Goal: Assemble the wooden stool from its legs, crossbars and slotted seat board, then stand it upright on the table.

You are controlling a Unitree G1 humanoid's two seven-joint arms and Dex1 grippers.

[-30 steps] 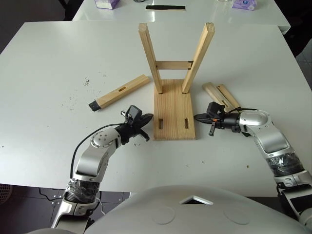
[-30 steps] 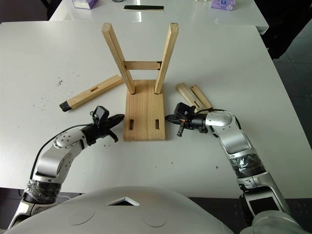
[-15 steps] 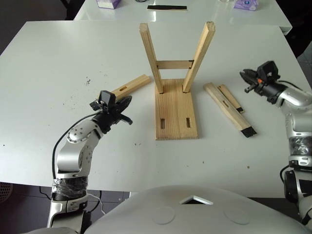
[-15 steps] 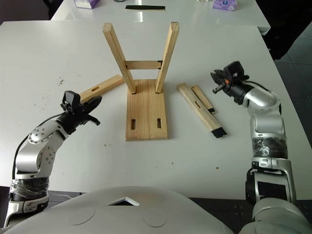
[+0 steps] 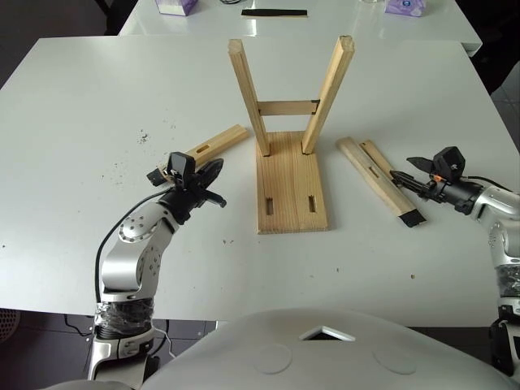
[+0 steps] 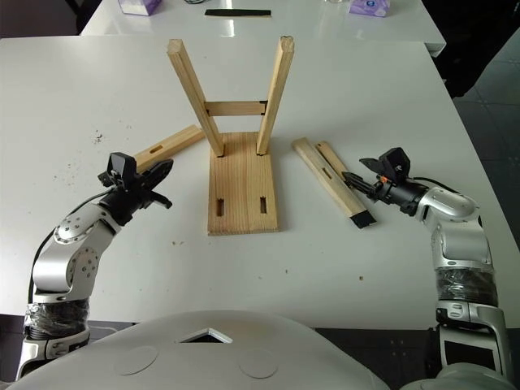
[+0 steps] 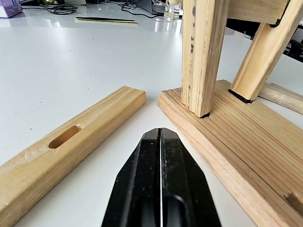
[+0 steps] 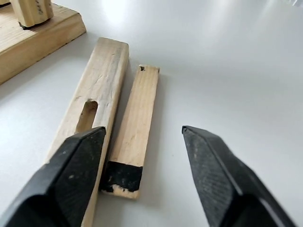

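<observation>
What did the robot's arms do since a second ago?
The left gripper swung from the seat board out to the left loose leg. The right gripper swung far right, then came back beside the right loose leg. Nothing was grabbed; board and legs stayed put.

Crossbar (image 5: pixel 287 107) across gap between upright legs (image 5: pixel 249 97)

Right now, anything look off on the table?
Only dark specks scattered on the table, beyond the loose leg on the left; they look like debris. Otherwise it is just half-built: two slots in the board are empty.
</observation>
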